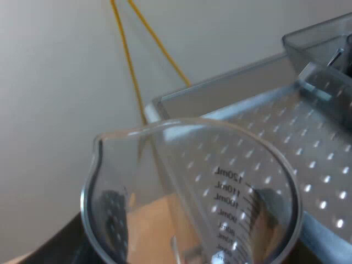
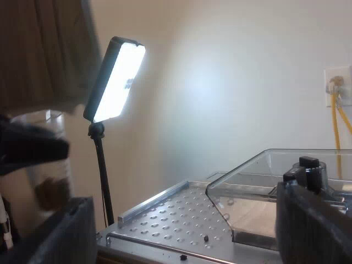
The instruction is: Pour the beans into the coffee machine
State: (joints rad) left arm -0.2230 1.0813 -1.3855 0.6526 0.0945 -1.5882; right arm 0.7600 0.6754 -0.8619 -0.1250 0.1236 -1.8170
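- Left wrist view: my left gripper [image 1: 187,215] is clamped on the measuring glass [image 1: 220,165]. My dark fingers [image 1: 109,220] show through its clear wall on either side.
- The glass hangs over the edge of the coffee machine's holed metal top plate [image 1: 308,143], apart from the bean hopper [image 1: 316,41].
- It is clear plastic with a spout [image 1: 99,144] and printed marks that run up to 120mL. From here I cannot tell what lies in it.
- Right wrist view: my right gripper [image 2: 184,201] is open, with the fingers wide apart and nothing between them, close to the hopper.
- The hopper is a clear box with a black knob [image 2: 308,163] inside.
- Two small dark bits [image 2: 205,238] lie on the plate.
- Across the plate the glass shows something brown low inside it.
- A lit lamp [image 2: 116,77] on a stand rises beyond the machine, and yellow cords [image 2: 336,118] hang from a wall socket.
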